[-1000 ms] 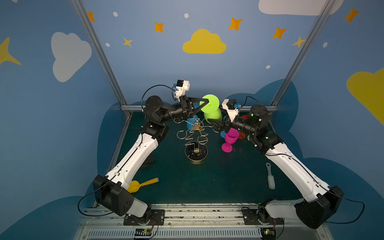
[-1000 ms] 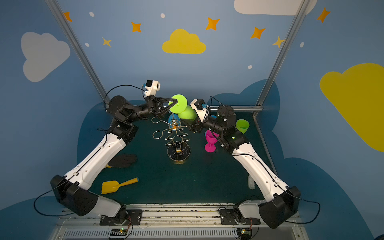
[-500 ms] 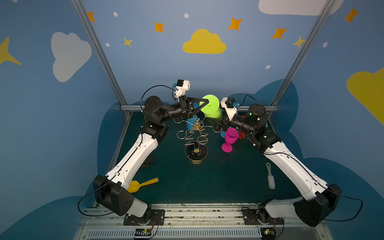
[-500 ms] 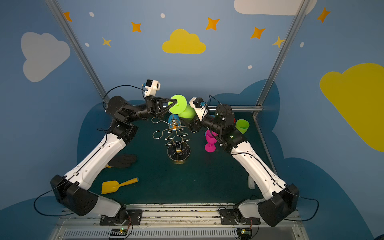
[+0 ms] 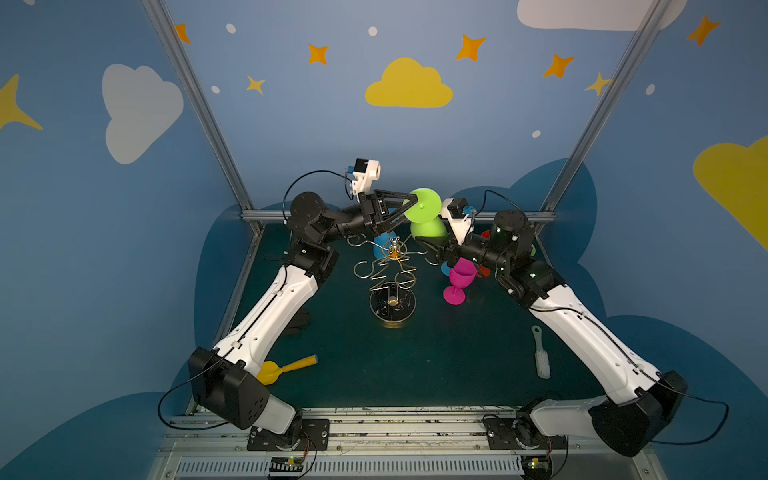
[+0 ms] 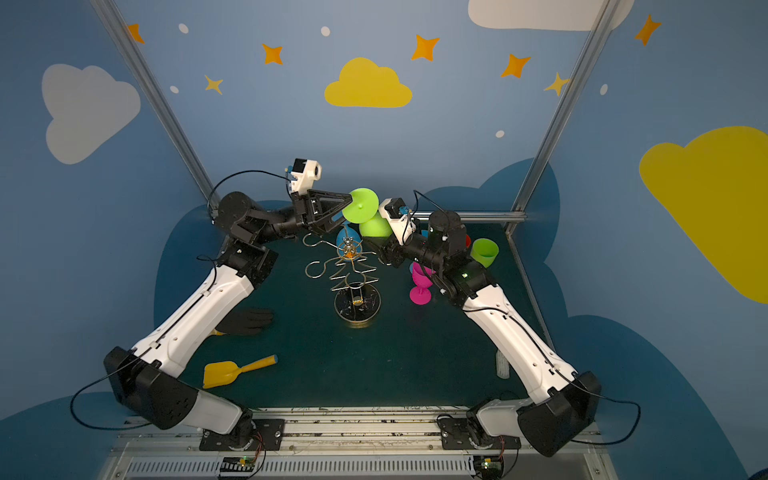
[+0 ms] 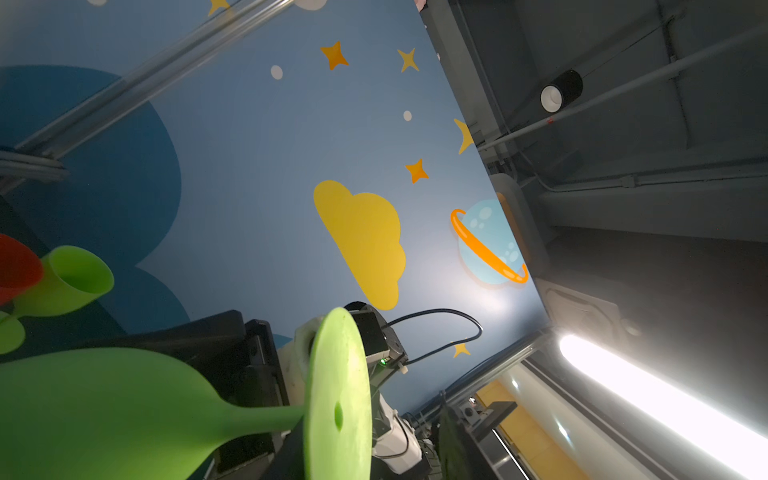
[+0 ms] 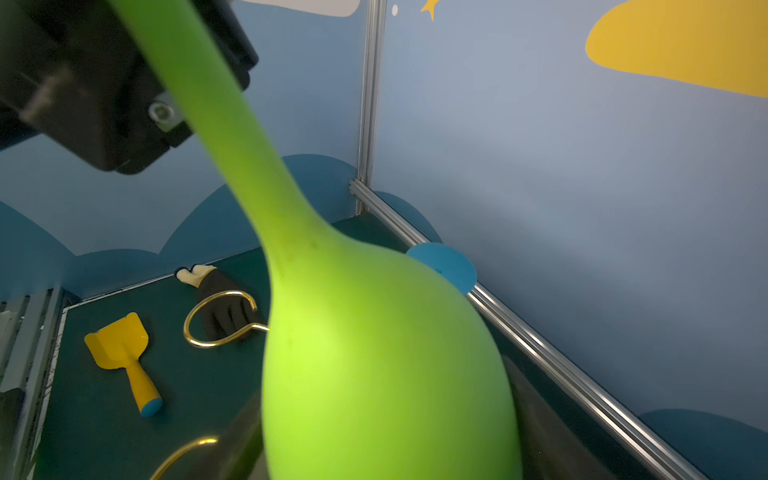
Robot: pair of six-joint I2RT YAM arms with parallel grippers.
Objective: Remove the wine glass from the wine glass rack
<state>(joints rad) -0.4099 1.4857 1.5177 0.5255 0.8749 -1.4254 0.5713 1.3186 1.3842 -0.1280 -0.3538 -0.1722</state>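
**A:** Item: wine glass, lime green. Location?

**B:** In the air above the wine glass rack, foot uppermost, tilted, clear of every gold loop. It is off the rack and not yet set on the worktop.

**A:** Why inverted?

**B:** Probably because the loops carry a glass by its foot with the bowl hanging. It has the attitude it would have on a loop.

**A:** Item: right hand. Condition?

**B:** Spread wide, with fingers against both sides of the bowl. The bowl is the broadest part, hence the wide clasp. I judge that this hand bears the glass.

**A:** Item: left hand?

**B:** Set at the rim of the foot. Pinching or parted, I cannot tell.

**A:** Two hands on one glass. Reason?

**B:** Probably a transfer. The thin foot suits drawing the glass out of a loop. The bowl suits carrying and righting it.

**A:** Other stock?

**B:**
- Pink glass, upright on the worktop beside the right arm.
- Blue glass, at the rack's far side.
- Yellow scoop and black glove, well apart from the rack.
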